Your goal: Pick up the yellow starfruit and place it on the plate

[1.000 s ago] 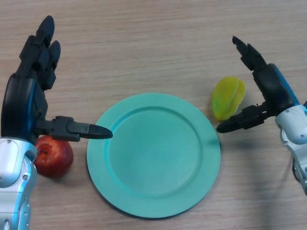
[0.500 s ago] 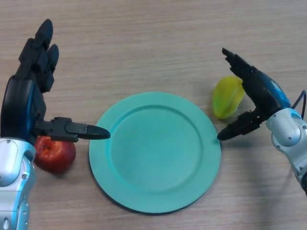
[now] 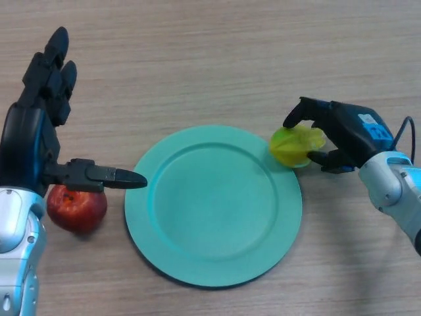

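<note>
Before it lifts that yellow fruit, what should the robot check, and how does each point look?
1. Right hand curled round the yellow starfruit, fingers over the top and thumb at its near side: ok.
2. Grip firm enough to lift: cannot tell.
3. Starfruit placed on the plate: not ok; it sits at the plate's right rim, overlapping the edge.
4. Room on the plate for the fruit: ok, nothing lies on it.
5. Left hand out of the way: ok; open, at the plate's left above the red apple.
</note>
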`<state>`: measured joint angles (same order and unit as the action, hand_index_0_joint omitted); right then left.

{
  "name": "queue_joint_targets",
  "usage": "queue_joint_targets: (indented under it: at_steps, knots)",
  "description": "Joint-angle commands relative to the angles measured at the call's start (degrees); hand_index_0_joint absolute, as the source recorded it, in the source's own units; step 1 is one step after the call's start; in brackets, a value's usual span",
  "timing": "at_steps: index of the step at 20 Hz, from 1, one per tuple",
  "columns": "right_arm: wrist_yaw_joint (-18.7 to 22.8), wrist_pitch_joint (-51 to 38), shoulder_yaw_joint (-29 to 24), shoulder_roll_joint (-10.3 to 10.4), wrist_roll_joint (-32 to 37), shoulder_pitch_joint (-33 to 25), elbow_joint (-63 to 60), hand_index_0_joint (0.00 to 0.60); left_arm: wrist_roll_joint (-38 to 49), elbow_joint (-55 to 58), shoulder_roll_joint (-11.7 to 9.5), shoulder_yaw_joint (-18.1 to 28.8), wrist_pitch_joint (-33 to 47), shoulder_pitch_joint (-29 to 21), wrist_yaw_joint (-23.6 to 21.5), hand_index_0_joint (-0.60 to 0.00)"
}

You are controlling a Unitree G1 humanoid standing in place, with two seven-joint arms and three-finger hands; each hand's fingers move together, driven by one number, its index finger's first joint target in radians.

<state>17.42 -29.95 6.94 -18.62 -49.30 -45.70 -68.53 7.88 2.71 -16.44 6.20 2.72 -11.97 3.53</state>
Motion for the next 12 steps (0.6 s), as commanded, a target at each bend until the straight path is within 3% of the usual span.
queue_joint_targets:
  at_steps: [1, 7, 12]
  knots:
    - [4.97, -3.85, -2.54, -3.30, -0.45, -4.68, 2.30, 0.600, 2.32, 2.56, -2.66, 3.92, 9.56, -3.00, -1.62, 0.000]
    - [6.42, -4.09, -3.83, -4.61, -2.56, -4.23, 6.67, 0.600, 1.98, 4.00, -2.27, 3.55, 9.21, -2.07, -2.21, 0.000]
    - [2.94, -2.79, -6.26, -5.37, -0.33, -1.57, 16.22, 0.600, 1.63, 5.47, -2.17, 3.15, 7.68, -1.34, -1.73, 0.000]
